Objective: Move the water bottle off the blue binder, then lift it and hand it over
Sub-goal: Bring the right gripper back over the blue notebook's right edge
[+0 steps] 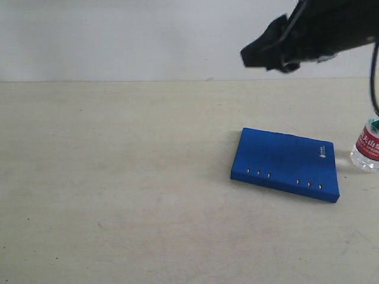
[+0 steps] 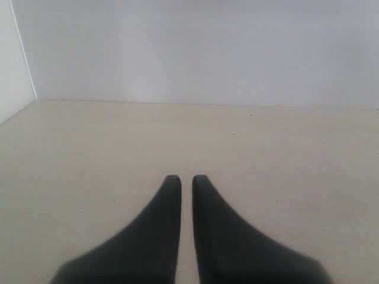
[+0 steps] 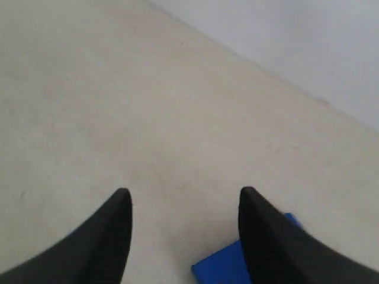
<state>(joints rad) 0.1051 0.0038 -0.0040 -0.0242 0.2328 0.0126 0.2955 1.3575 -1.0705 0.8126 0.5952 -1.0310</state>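
Observation:
The blue binder (image 1: 287, 163) lies flat on the table, its holed spine edge toward the front. The water bottle (image 1: 367, 146) stands upright on the table just right of the binder, at the picture's right edge; its red and white label shows, its cap does not. My right gripper (image 1: 251, 56) hangs high above the binder's far side, apart from both. In the right wrist view it (image 3: 185, 198) is open and empty, with a corner of the binder (image 3: 222, 266) below it. My left gripper (image 2: 182, 177) is shut on nothing over bare table and does not appear in the exterior view.
The beige table (image 1: 118, 177) stretches wide to the left of the binder. A pale wall (image 1: 118, 35) runs along its far edge. A dark cable (image 1: 374, 89) hangs from the right arm down toward the bottle's top.

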